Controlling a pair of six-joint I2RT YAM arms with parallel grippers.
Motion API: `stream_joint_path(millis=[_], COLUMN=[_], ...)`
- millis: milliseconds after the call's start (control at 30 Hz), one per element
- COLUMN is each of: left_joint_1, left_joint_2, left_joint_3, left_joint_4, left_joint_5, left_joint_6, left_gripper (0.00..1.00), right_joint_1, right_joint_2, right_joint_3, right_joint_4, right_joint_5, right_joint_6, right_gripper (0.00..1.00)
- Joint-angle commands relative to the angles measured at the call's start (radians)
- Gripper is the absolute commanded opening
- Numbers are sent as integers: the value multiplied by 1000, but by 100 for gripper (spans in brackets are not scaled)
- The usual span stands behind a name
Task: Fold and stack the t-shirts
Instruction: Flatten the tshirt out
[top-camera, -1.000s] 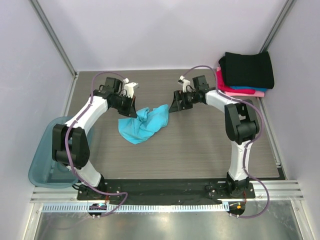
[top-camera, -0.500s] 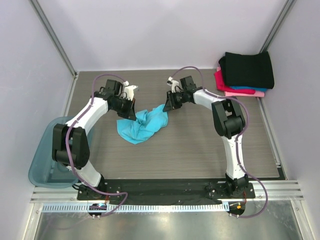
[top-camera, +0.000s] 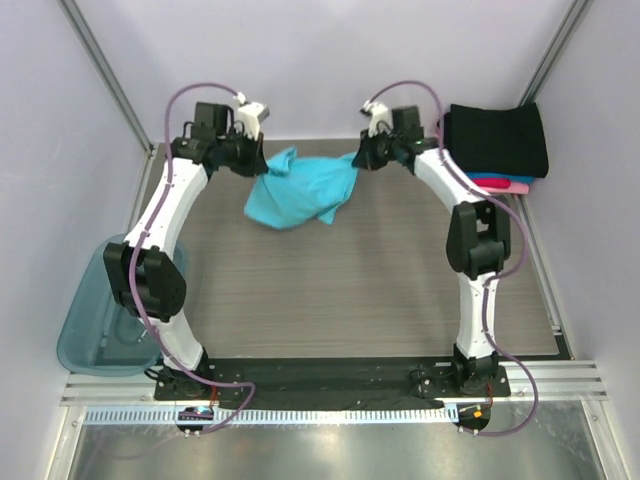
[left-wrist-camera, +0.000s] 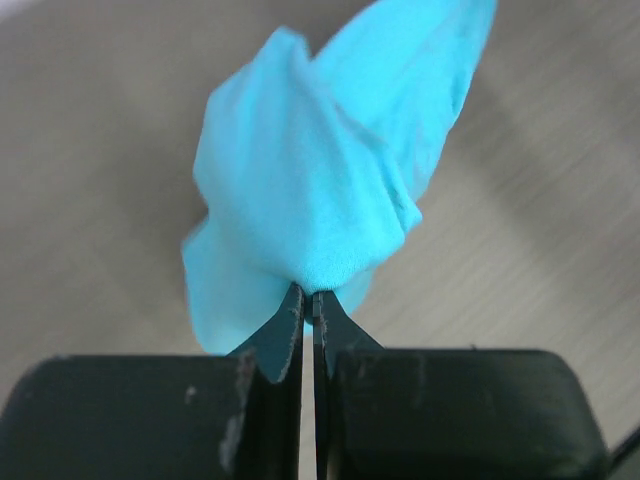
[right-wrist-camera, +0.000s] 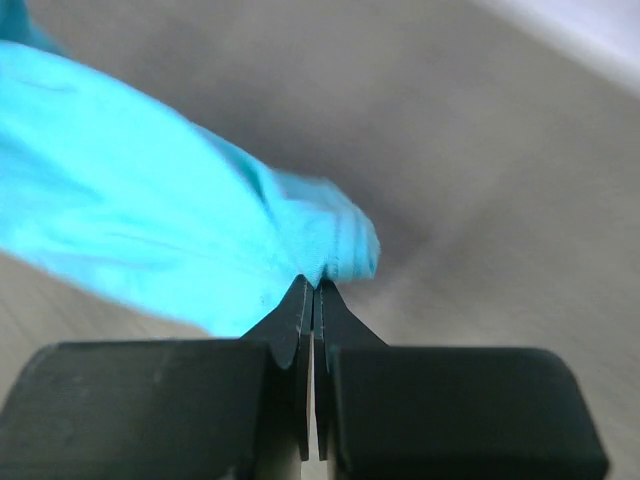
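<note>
A bright turquoise t-shirt (top-camera: 300, 188) hangs stretched between my two grippers at the far side of the table. My left gripper (top-camera: 262, 165) is shut on its left edge; the wrist view shows the cloth (left-wrist-camera: 320, 170) pinched at the fingertips (left-wrist-camera: 309, 298). My right gripper (top-camera: 357, 160) is shut on the shirt's right edge, a hem (right-wrist-camera: 340, 245) bunched at its tips (right-wrist-camera: 312, 288). A stack of folded t-shirts sits at the far right corner, a black one (top-camera: 497, 138) on top, with blue (top-camera: 500, 183) and pink (top-camera: 470, 180) edges showing beneath.
A translucent blue-grey plastic bin (top-camera: 85, 320) sits off the table's left edge beside the left arm's base. Grey walls and metal posts close in the far side. The wood-grain table (top-camera: 340, 290) lies between the arms.
The right gripper closed on the shirt's right edge. Both arms then lifted the turquoise shirt and carried it toward the far wall, spreading it between them.
</note>
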Motion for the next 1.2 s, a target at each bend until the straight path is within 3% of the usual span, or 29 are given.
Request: stream_joint_path(millis=[0, 67, 133, 233, 300, 367, 433, 467, 567, 833, 967, 1167], left_joint_1=[4, 3, -8, -33, -39, -39, -39, -39, -39, -48, -54, -66], left_joint_2=[-13, -42, -91, -174, -248, -300, -343, -355, -331, 148, 262, 309], left_joint_3=[142, 125, 61, -138, -354, -405, -477, -484, -424, 68, 154, 185], left_joint_4=[29, 14, -3, -84, -129, -135, -115, -100, -52, -226, -221, -216], left_joint_5=[-6, 17, 37, 84, 174, 184, 187, 166, 113, 110, 107, 104], left_joint_6=[29, 38, 47, 52, 5, -9, -8, -5, 21, 34, 29, 17], left_gripper=[0, 1, 9, 30, 48, 50, 54, 59, 65, 59, 56, 56], right_joint_1=[-36, -41, -42, -28, 13, 44, 93, 100, 107, 67, 22, -67], right_joint_2=[-200, -257, -370, -521, -625, -702, -783, -847, -883, -744, -646, -469], right_joint_3=[87, 44, -89, -305, -455, -569, -735, -779, -850, -669, -633, -562], right_joint_4=[-26, -46, -49, -95, -173, -206, -239, -247, -324, -132, -69, -31], right_joint_5=[60, 68, 72, 46, 46, 43, 44, 60, 64, 279, 331, 350], right_joint_6=[-145, -198, -238, -293, -346, -341, -332, -317, -291, -214, -264, -289], right_gripper=[1, 1, 1, 1, 1, 1, 7, 19, 48, 49, 50, 47])
